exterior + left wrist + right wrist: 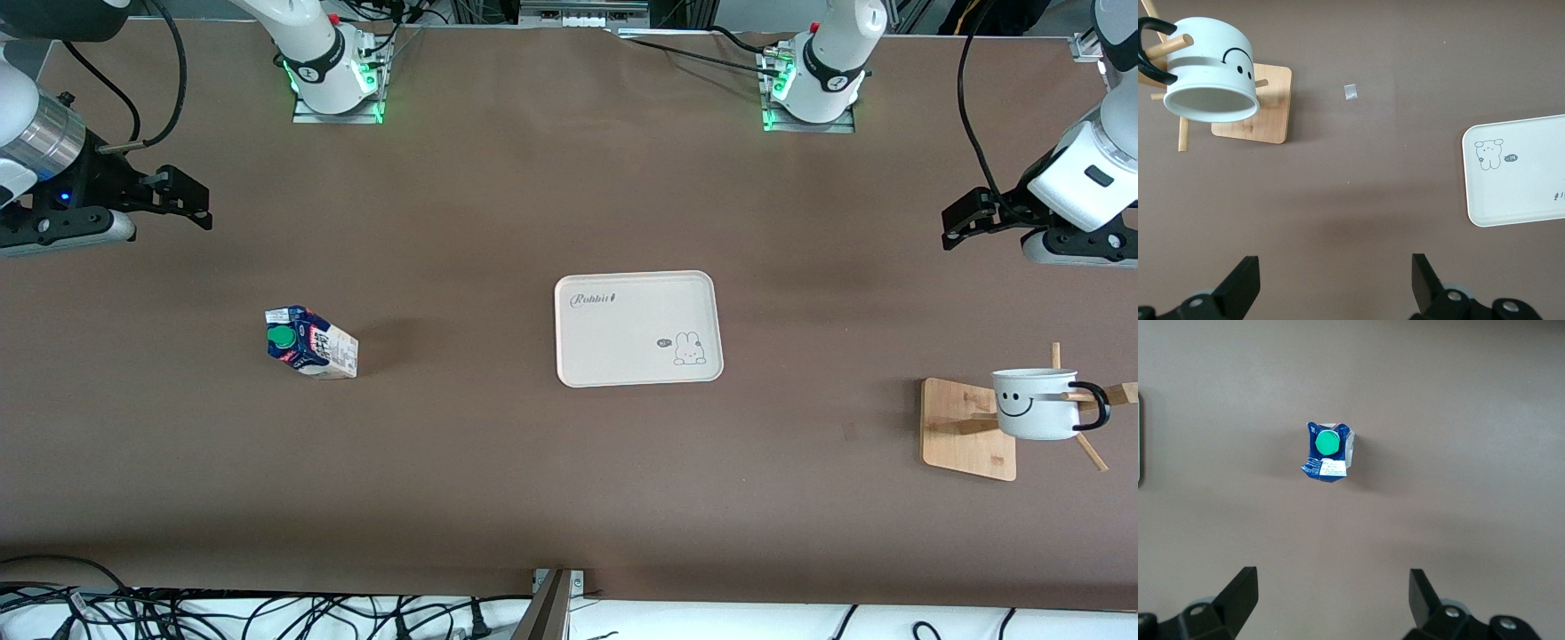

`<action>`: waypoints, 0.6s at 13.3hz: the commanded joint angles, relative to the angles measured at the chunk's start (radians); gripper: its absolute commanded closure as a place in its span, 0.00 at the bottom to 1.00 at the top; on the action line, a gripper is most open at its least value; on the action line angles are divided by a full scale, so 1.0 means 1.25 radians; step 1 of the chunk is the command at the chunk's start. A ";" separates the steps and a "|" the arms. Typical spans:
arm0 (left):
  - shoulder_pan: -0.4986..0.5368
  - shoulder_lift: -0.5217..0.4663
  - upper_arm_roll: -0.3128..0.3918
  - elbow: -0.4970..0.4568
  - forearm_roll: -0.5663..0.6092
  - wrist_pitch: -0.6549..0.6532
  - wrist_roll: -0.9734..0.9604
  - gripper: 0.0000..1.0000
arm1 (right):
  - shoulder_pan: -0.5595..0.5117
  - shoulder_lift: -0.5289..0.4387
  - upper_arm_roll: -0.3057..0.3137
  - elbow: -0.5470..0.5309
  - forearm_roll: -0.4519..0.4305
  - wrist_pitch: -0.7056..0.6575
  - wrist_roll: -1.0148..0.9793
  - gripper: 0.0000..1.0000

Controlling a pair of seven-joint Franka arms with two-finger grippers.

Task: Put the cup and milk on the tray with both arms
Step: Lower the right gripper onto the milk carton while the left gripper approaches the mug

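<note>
Both claws gape empty: my left claw (965,222) hangs above the cup (1036,404), hung on a wooden rack (965,428); my right claw (182,197) over bare table (498,480) above the upright milk (311,342). Between them, the tray (637,328) waits bare.

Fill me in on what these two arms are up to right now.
Nothing is being handled yet. The left gripper hangs open at its end of the table, where the cup hangs on a wooden rack. The right gripper hangs open at the other end, the milk standing on the table nearer the front camera. The tray lies bare mid-table between them. Neither item has been placed on it yet.
</note>
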 commanded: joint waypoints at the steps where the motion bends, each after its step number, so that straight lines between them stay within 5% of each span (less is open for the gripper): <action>1: -0.002 0.001 -0.002 0.016 -0.011 -0.017 0.007 0.00 | 0.007 0.007 0.001 0.019 -0.004 -0.006 0.004 0.00; 8: -0.003 0.010 -0.002 0.020 -0.017 -0.016 -0.004 0.00 | 0.007 0.007 0.000 0.019 -0.004 -0.007 -0.004 0.00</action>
